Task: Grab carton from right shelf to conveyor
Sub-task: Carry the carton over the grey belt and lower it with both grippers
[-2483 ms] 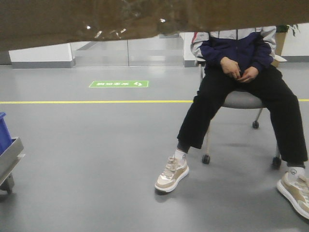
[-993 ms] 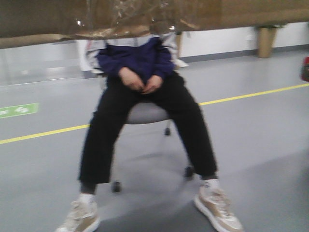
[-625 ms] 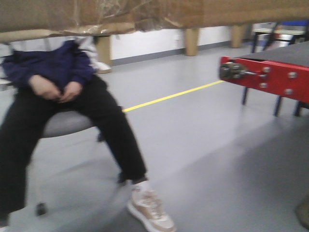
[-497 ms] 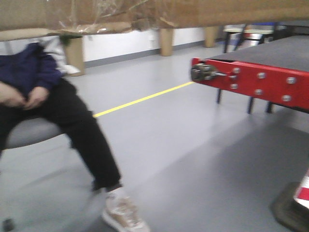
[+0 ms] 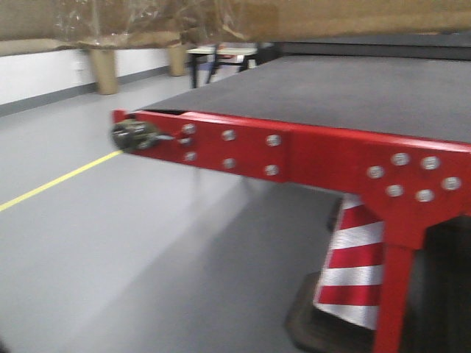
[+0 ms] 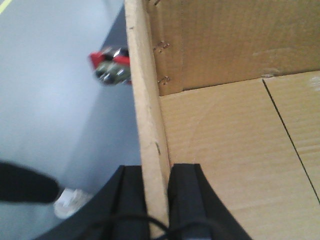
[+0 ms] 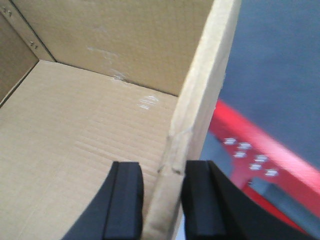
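Observation:
The carton (image 5: 221, 18) is a brown cardboard box with crinkled tape. It fills the top edge of the front view, held above floor level. My left gripper (image 6: 156, 170) is shut on the carton's left wall (image 6: 150, 115), one finger inside and one outside. My right gripper (image 7: 162, 167) is shut on the carton's right wall (image 7: 200, 100) in the same way. The conveyor (image 5: 294, 154) has a red front edge with silver buttons and a dark grey belt (image 5: 353, 88). It stands right in front, below the carton, and shows in the right wrist view (image 7: 250, 145). The right shelf is out of view.
A red-and-white striped cone (image 5: 353, 250) on a dark base stands under the conveyor. A yellow floor line (image 5: 51, 184) runs at the left. Tables (image 5: 221, 55) and a tan post (image 5: 103, 70) stand at the back. A person's shoe (image 6: 70, 202) shows left of the carton.
The view has swung right, from the seated person to the conveyor, which now takes up the middle and right of the front view close up. The carton has stayed at the top of the view, held by both grippers.

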Tool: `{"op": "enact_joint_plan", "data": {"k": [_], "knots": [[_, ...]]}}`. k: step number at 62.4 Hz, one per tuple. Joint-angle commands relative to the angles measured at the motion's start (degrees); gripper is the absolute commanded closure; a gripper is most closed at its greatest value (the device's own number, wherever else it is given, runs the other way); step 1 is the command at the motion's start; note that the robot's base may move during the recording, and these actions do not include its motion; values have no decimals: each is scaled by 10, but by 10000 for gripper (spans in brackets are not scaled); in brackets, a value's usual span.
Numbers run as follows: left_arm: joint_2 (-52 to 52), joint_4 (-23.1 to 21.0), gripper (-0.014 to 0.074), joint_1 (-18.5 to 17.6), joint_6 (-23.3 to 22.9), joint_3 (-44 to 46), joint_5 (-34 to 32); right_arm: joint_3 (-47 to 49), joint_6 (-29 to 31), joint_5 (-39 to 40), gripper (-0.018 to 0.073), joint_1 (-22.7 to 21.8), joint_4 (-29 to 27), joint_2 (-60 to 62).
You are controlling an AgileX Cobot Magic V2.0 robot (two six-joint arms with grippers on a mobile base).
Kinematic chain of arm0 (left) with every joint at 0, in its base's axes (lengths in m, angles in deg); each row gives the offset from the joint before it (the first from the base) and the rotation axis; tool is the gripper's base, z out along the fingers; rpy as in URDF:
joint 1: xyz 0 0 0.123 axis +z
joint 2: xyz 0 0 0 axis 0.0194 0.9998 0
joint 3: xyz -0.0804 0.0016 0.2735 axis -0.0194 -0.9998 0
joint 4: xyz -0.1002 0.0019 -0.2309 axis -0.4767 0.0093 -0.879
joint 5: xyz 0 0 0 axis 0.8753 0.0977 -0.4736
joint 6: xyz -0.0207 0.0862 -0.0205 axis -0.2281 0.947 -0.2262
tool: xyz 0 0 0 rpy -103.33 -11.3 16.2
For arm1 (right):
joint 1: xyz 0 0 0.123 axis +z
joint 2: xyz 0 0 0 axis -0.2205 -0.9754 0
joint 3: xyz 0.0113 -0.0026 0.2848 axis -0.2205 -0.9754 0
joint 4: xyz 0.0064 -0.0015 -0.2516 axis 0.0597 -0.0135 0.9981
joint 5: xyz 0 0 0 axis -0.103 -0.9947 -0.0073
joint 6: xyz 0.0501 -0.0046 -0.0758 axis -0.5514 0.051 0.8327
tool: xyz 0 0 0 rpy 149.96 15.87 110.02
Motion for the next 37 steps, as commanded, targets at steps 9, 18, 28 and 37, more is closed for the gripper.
{"op": "enact_joint_plan", "data": {"k": [9,18,28,37], "knots": [[-6,81,615,5,4,1,2,4,15,-1,625,-2,10,14],[-6,81,615,5,4,1,2,4,15,-1,625,-2,10,14],[-6,81,615,5,4,1,2,4,15,1,625,-2,10,14],[-6,81,615,5,4,1,2,4,15,3,625,-2,10,14]]}}
